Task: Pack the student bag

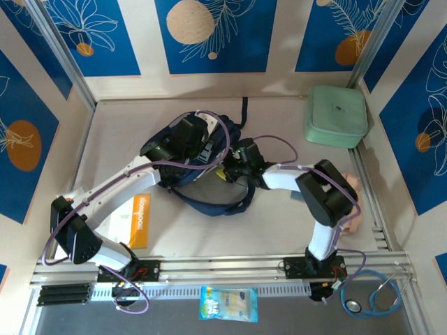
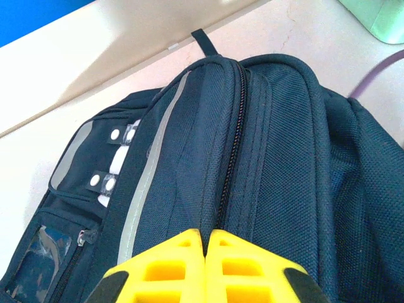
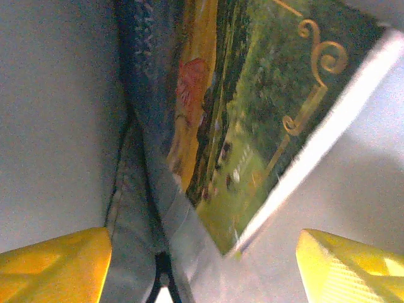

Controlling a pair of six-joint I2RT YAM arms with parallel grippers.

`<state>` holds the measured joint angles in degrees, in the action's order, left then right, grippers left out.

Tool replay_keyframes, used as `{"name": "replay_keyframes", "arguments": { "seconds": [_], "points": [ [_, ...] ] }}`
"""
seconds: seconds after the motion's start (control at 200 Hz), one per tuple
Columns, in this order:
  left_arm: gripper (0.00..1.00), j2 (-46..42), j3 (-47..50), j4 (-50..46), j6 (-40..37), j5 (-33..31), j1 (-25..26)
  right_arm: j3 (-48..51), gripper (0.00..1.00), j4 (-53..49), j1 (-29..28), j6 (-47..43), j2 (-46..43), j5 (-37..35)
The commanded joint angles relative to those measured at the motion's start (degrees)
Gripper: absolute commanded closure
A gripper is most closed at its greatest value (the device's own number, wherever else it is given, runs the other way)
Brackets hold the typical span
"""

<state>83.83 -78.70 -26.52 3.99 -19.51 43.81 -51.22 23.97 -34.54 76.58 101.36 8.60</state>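
The student bag (image 2: 278, 145) lies in the middle of the table (image 1: 279, 230), and both arms reach to it. The left gripper (image 2: 205, 243) is clenched – its yellow fingertips meet just over the bag's zipper (image 2: 233, 139); whether they pinch fabric I cannot tell. The right gripper (image 3: 202, 252) is released, its jaws wide apart – between them stands a tilted book (image 3: 246, 126) with a green and yellow cover, beside dark blue fabric and untouched by either finger.

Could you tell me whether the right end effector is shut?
No, the right end effector has its yellow fingers wide apart, near a green illustrated book.
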Motion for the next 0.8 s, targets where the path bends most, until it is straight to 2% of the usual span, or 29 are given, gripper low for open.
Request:
{"name": "replay_keyframes", "arguments": {
  "seconds": [0.0,0.1,0.185,0.285,0.36,0.48,0.595,0.675,0.795],
  "points": [
    [1.0,-1.44,-1.23,6.78,0.85,-0.77,-0.45,5.33,0.22,-0.95,1.96,0.16,-8.36,2.09],
    [1.0,-0.72,-0.12,7.46,0.85,-0.52,-0.49,11.15,0.22,-5.4,3.65,-0.85,-16.36,-0.16],
    [1.0,0.22,1.39,8.58,1.96,0.63,-0.56,13.71,0.22,-15.44,4.94,-3.17,-24.08,-5.68],
    [1.0,1.81,4.18,10.81,5.19,5.15,-0.52,13.59,0.18,-27.15,6.17,-9.96,-32.12,-14.25],
    [1.0,3.38,7.04,13.02,8.17,8.89,-0.48,12.7,0.17,-31.42,7.71,-16.54,-36.32,-16.21],
    [0.82,6.56,10.31,15.53,10.9,16.88,-0.4,10.18,0.15,-35.97,10.31,-23.24,-40.05,-15.49],
    [0.71,8.74,11.78,16.41,13.26,18.99,-0.43,7.3,0.14,-38.61,11.34,-26.77,-40.32,-15.28],
    [0.45,8.43,12.11,15.43,15.38,17.23,-0.63,6.41,0.14,-38.56,11.51,-27.92,-39.81,-15.03],
    [0.16,5.79,13.31,13.45,18.41,12.65,-2.0,5.51,0.13,-37.67,11.61,-28.31,-38.45,-13.17]
  ]
}}
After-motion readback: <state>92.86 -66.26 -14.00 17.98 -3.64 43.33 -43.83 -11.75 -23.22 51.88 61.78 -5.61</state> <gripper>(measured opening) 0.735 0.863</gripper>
